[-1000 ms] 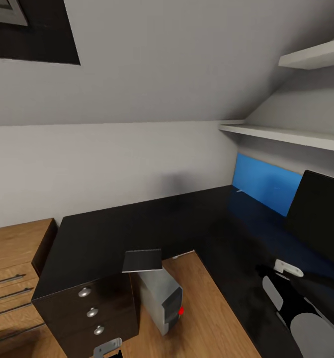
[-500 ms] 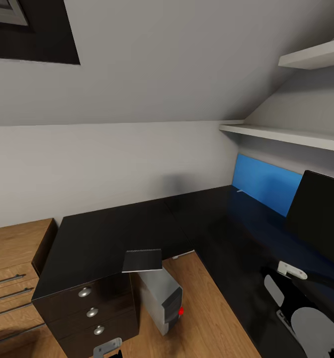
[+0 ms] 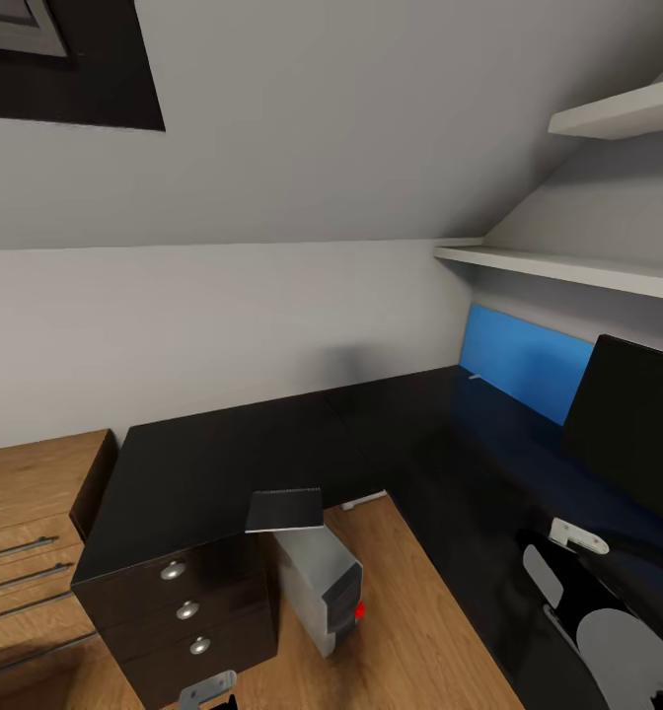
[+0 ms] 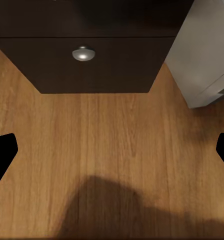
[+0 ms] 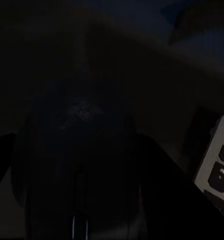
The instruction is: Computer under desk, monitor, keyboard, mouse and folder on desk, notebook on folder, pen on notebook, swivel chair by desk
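head view: the notebook lies at the desk front edge, overhanging above the computer; the monitor stands far right. judging by this, fetching the notebook comes next, needing a reach over the drawers. open floor lies between the desk wings.

left wrist view: the left gripper is spread wide, holding nothing, over bare floor just before the drawers.

right wrist view: too dark; i cannot tell the right gripper's state.
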Controlling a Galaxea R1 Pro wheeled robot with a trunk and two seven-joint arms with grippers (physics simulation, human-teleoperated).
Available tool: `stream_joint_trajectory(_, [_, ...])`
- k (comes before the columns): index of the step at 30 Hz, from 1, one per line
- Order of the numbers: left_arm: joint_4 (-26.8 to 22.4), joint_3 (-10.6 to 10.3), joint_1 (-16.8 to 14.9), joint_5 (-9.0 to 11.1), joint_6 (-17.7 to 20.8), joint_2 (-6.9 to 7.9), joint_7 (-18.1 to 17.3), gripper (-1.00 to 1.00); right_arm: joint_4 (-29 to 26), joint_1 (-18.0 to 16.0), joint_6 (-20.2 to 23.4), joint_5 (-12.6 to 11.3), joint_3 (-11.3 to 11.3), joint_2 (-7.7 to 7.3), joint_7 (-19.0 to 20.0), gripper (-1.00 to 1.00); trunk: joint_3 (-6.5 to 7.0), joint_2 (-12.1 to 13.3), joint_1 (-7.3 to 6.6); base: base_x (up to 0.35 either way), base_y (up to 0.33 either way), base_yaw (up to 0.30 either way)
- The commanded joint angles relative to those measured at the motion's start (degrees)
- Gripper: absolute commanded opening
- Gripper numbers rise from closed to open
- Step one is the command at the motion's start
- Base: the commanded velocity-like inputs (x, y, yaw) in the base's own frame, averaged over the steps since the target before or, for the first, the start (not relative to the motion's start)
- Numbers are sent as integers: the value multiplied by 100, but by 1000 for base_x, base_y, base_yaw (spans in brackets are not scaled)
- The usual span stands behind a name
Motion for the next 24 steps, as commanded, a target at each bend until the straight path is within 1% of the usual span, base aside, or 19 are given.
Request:
stream_joint_trajectory(1, [-3, -46, -8, 61, -40, 9, 42, 100, -13, -1, 18, -48, 3, 3, 1, -100, -7, -5, 0, -19, 2, 0])
stream_joint_trajectory(7, [-3, -46, -6, 64, -40, 10, 41, 100, -13, -1, 17, -41, 8, 8, 6, -100, -7, -5, 0, -5, 1, 0])
stream_joint_trajectory(12, [-3, -46, -8, 58, -47, 10, 40, 100, -16, -1, 11, -37, 8, 9, 12, -100, -7, -5, 0, 0, 115, 0])
stream_joint_trajectory(16, [-3, -50, -9, 49, -41, 8, 45, 100, -21, -1, 10, -37, 9, 9, 12, -100, -7, -5, 0, 0, 36, 0])
stream_joint_trajectory(21, [-11, -70, -6, 8, -40, -26, 60, 100, -22, -1, 8, -35, 10, 7, 13, -100, -7, -5, 0, 0, 4, 0])
stream_joint_trajectory(24, [-12, -72, -7, 4, -40, -27, 58, 100, -27, -1, 2, -35, 16, 1, 13, -100, -61, -125, 66, 0, 0, 0])
